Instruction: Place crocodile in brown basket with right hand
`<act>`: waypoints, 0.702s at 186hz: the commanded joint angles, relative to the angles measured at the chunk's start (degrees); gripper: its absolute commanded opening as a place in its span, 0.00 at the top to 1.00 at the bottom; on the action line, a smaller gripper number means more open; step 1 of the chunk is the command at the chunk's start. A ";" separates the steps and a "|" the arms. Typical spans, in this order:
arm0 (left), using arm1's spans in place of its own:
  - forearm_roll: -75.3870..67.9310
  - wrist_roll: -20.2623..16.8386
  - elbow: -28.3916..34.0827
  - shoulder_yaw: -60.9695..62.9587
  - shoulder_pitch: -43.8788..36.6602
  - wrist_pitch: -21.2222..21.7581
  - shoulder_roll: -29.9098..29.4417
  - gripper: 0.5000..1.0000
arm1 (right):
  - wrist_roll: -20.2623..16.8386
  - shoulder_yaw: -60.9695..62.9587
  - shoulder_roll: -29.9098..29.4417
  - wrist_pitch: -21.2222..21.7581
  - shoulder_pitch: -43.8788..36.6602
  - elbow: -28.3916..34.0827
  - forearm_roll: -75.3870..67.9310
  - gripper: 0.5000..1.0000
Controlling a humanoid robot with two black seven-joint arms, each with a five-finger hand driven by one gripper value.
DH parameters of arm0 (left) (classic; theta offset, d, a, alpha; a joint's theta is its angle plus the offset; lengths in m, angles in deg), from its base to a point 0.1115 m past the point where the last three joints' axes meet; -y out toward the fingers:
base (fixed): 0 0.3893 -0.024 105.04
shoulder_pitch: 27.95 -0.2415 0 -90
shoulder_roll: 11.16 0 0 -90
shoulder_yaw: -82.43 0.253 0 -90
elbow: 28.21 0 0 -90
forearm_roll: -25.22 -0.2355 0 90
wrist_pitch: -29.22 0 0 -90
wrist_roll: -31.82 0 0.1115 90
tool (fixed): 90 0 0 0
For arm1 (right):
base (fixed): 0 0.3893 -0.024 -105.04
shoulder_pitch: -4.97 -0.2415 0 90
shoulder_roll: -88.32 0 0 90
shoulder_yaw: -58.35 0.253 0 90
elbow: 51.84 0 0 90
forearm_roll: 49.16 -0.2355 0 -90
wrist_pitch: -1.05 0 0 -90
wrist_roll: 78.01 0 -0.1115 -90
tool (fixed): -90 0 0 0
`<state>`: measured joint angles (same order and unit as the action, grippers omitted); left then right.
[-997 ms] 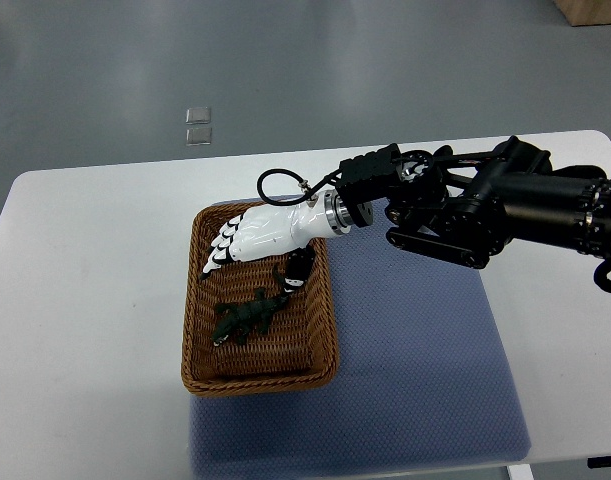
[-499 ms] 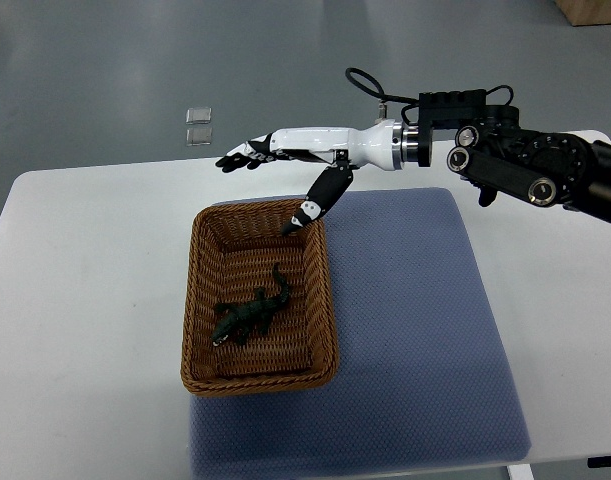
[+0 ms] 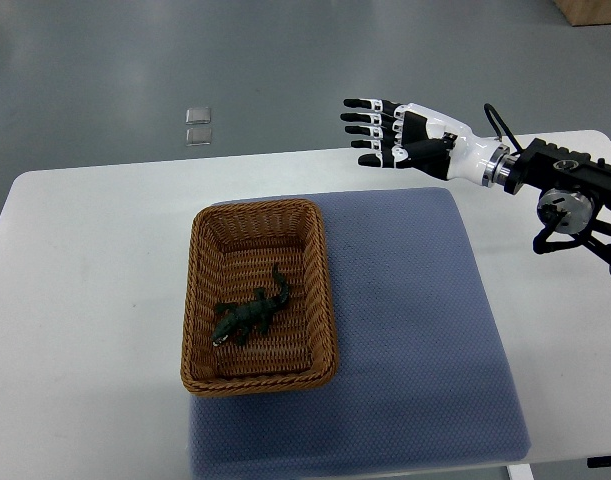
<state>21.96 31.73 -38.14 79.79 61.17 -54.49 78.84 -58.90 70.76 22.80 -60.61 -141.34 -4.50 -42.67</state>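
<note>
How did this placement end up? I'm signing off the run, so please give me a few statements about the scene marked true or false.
1. The crocodile lies inside the brown basket. True.
2. The right hand grips the crocodile. False: its fingers are spread, hold nothing, and it is well away from the basket, over the table's far edge.
3. The basket sits at the right end of the blue mat. False: it sits at the mat's left end.
4. The left hand is out of view. True.
</note>
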 commanded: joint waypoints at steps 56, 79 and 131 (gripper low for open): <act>0.01 0.00 0.08 0.00 0.00 -0.05 0.00 0.00 | -10.58 -0.10 -0.40 -0.57 4.01 -4.97 -27.75 0.14; 0.01 0.00 0.08 0.09 0.00 0.03 0.00 0.00 | -11.20 -0.02 -0.66 0.05 4.36 -7.17 -29.43 0.14; 0.01 0.00 0.08 0.09 0.00 -0.05 0.00 0.00 | -10.76 0.07 -1.89 0.04 4.45 -12.18 -29.34 0.14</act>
<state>21.97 31.73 -38.08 79.88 61.16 -54.49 78.84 -70.05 70.74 21.64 -60.71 -136.90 -14.19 -72.43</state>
